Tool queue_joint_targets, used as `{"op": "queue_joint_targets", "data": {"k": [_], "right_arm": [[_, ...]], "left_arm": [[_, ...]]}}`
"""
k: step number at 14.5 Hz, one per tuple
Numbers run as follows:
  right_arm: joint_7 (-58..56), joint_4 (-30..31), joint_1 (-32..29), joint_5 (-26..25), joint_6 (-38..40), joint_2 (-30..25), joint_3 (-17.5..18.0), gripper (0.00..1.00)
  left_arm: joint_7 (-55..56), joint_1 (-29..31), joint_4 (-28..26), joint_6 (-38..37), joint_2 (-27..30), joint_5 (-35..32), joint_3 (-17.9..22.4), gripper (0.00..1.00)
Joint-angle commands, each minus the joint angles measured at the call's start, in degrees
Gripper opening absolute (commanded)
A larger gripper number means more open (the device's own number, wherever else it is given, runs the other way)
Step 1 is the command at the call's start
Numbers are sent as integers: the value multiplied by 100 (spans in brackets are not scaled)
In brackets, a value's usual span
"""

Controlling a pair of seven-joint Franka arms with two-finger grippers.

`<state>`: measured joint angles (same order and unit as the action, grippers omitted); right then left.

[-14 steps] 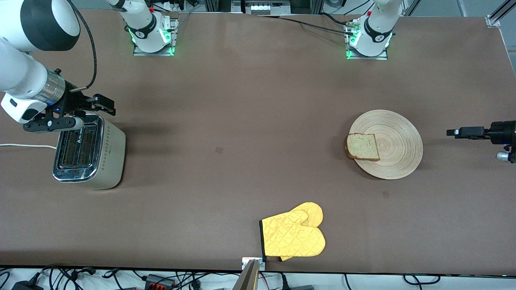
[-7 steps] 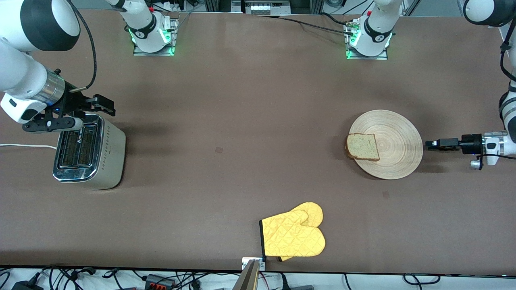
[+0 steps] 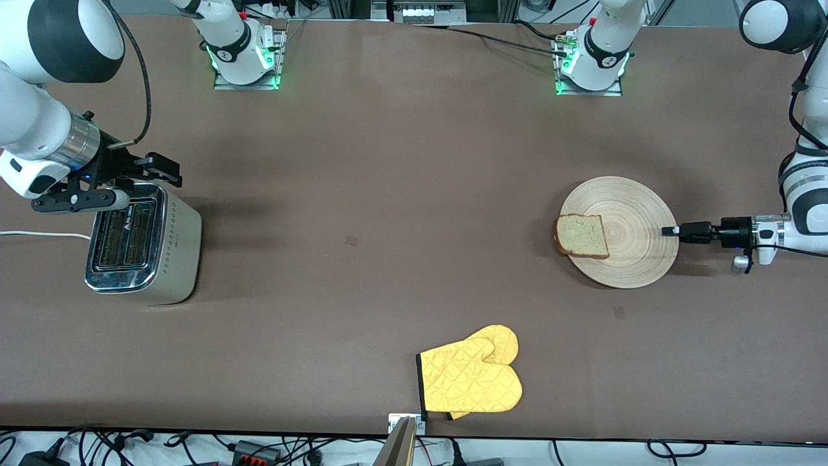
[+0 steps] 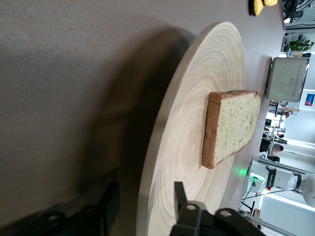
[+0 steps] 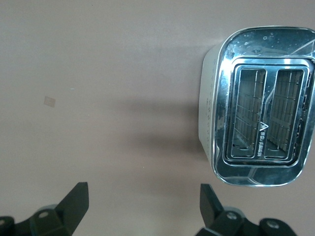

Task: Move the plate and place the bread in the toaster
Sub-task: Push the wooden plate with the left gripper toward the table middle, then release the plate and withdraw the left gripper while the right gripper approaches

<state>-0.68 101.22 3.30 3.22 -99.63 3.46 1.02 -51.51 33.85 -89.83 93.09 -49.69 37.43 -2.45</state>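
Two arms are working over one brown table (image 3: 388, 194), which is carrying everything else. The toaster (image 3: 145, 243) is sitting at the right arm's end of the table, slots up and both showing bare wire racks in the right wrist view (image 5: 263, 105). The right gripper (image 3: 107, 184) is hovering over the toaster's top edge with its fingers spread wide and holding nothing. The plate (image 3: 637, 249) is lying flat toward the left arm's end (image 4: 197, 98). A yellow oven mitt (image 3: 472, 378) is resting near the table edge closest to the front camera. The left gripper (image 3: 673, 231) is reaching in level at the plate's rim, one finger above the wood and one below, the rim sitting between them; whether they are already pinching it I cannot tell. The bread (image 3: 582, 236) is lying on the plate's edge toward the toaster, overhanging slightly (image 4: 231, 128).
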Motion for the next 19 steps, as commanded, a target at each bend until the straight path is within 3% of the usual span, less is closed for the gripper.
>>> {"op": "queue_joint_targets", "data": {"k": [1,4,7,9,14,19], "right_arm": [[-37,-41,-14,74,14,14,-5,100],[-63,-41,-22,74,-3,14,-5,100],[-46,-41,-31,74,-4,23,-23,100],[-11,-41,-40,65,-21,23,-23,100],[-11,-50,-31,-5,-12,75,-23,100],[-2,-50,-31,-5,-100,84,-23,100]], "left_arm": [[-193,-10,-61,-80,21,80,8,4],[-184,-36,-43,-220,65,54,8,1],[-193,-10,228,-1132,56,-60,26,3],[-202,-141,352,-1240,82,-333,-96,2],[-123,-501,248,-793,65,8,-878,1],[-18,-1502,-481,139,100,1070,-1055,1]]}}
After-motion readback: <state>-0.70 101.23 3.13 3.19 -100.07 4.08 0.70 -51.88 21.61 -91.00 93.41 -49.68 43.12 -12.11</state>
